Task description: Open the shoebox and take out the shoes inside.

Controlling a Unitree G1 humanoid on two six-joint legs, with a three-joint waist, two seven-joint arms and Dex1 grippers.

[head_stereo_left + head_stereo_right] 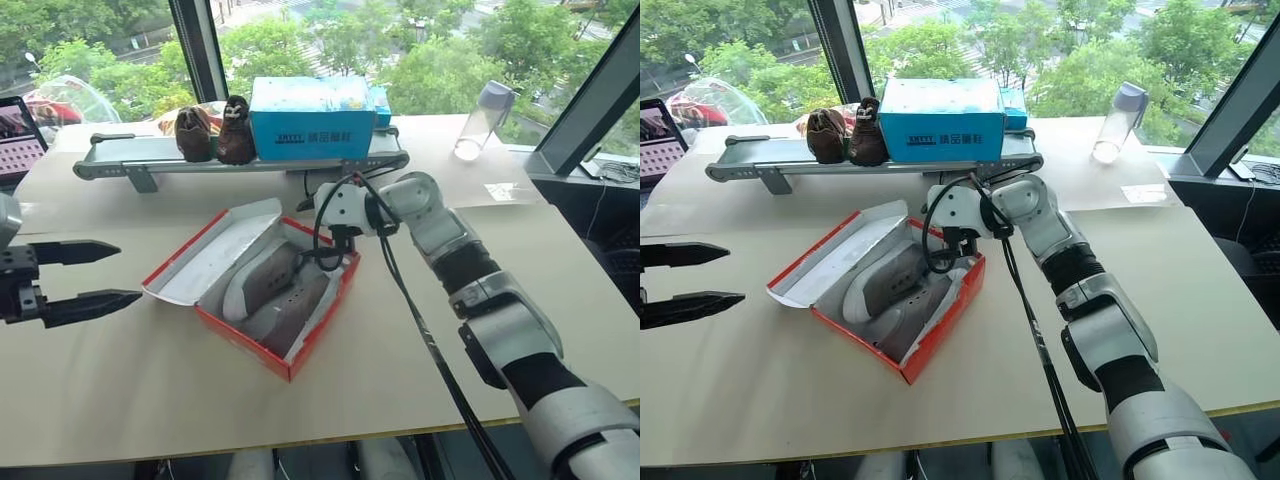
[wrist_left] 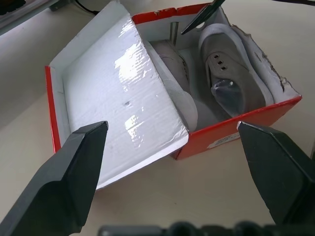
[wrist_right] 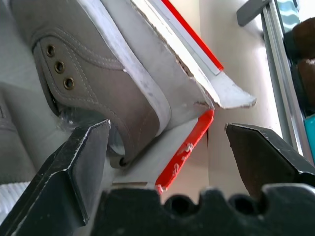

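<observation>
My left hand [image 1: 95,272] hovers open beside the shoebox [image 1: 255,285], which sits lid-open on the tabletop [image 1: 120,380]. The 2 shoes [image 1: 275,295] lie inside. My right hand [image 1: 335,252], open, straddles the box's far wall. Next: close on 1 shoe and lift.

Bright daylight from the windows [image 1: 420,50] — glare on the lid's white inside [image 2: 123,103] — frames sharp

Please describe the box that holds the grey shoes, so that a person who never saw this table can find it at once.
On the wide beige table, in front of the grey shelf rail, lies a red cardboard shoebox with its white-lined lid folded open. Two grey slip-on shoes with white soles lie inside. The closed blue cardboard box sits up on the rail beside dark brown fuzzy shoes.
</observation>
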